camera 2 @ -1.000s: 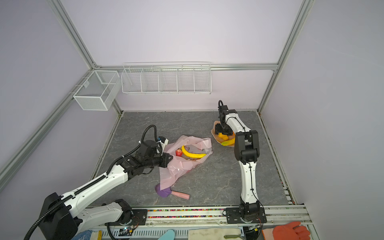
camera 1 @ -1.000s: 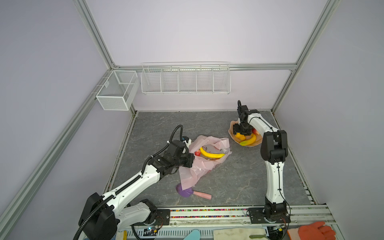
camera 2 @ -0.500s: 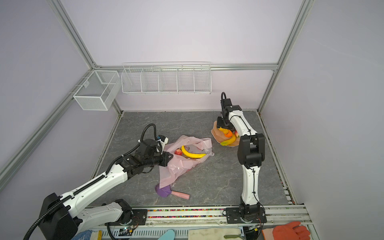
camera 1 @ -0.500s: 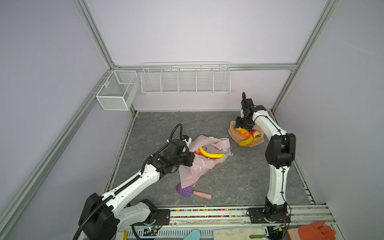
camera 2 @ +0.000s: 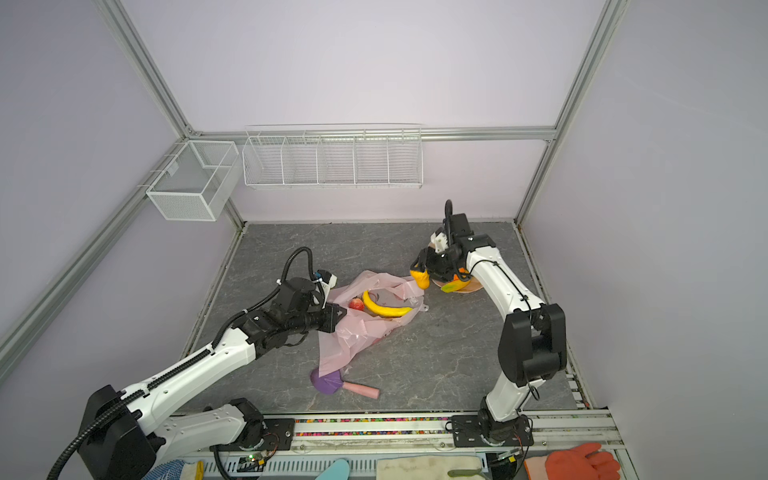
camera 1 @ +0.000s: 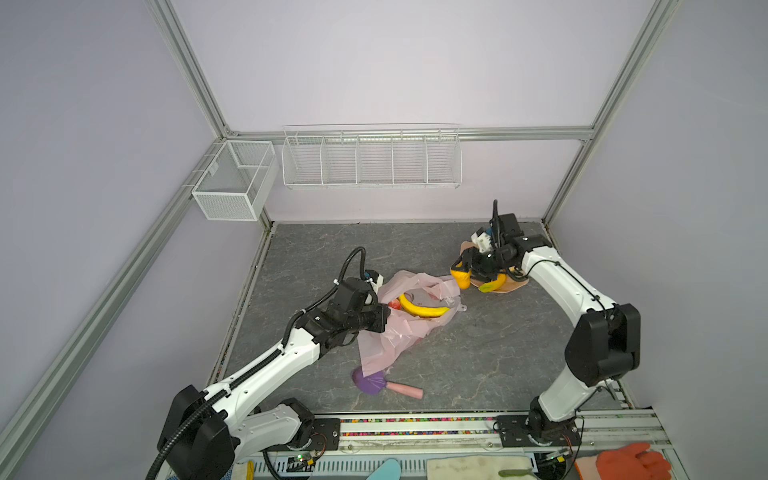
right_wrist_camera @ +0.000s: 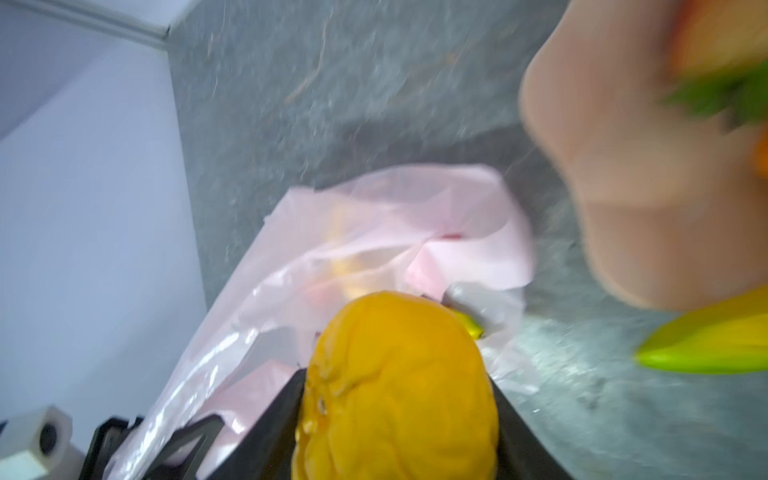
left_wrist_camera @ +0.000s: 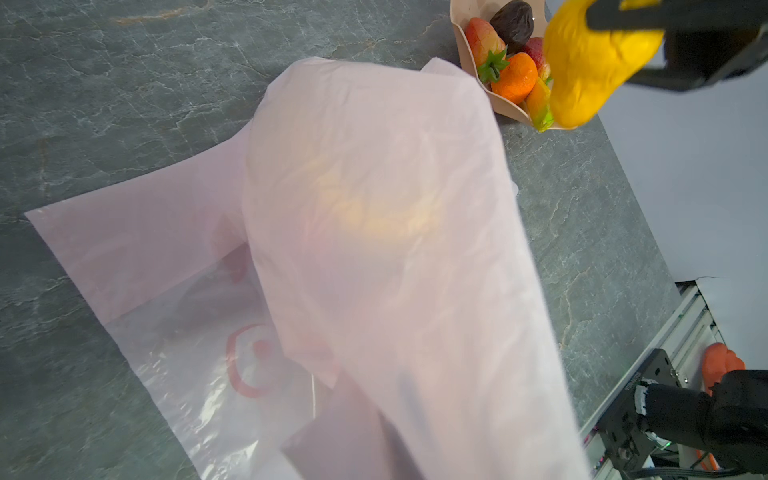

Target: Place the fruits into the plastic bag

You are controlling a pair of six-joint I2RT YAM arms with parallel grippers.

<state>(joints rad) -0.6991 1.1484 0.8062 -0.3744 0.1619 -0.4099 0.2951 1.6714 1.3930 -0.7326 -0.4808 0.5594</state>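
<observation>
Right gripper [camera 1: 461, 272]: jaws partly closed around a wrinkled yellow-orange fruit [camera 1: 462, 278], held clear of the floor, between the peach bowl [camera 1: 517, 286] and the plastic bag [camera 1: 399, 332], just beside the bag's mouth.

The right wrist view, blurred, shows what the top views don't. A black finger [right_wrist_camera: 513, 424] presses each flank of the fruit [right_wrist_camera: 395, 390], and the bag [right_wrist_camera: 374, 232] lies open beyond it.

Left gripper [camera 2: 340, 311]: jaws closed tight on the bag's near edge, pulling the film up off the floor. Its fingers are out of sight in the left wrist view, where pink film [left_wrist_camera: 374, 249] fills most of the frame.

Bag contents, seen best from above: one banana [camera 2: 384, 307] and a red strawberry [camera 2: 356, 304] beside it. Through the film in the left wrist view the banana is only a yellow smear.

Bowl contents are clearest in the left wrist view:
- A strawberry [left_wrist_camera: 482, 39].
- A dark ball [left_wrist_camera: 513, 23].
- An orange [left_wrist_camera: 515, 77].
- A second strawberry, partly hidden.

The top views mostly show the second banana [camera 1: 492, 284], with its green tip over the rim.

A purple tool [camera 1: 370, 380] with a pink handle lies on the floor by the bag's bottom end, and a corner of the film overlaps its head.
</observation>
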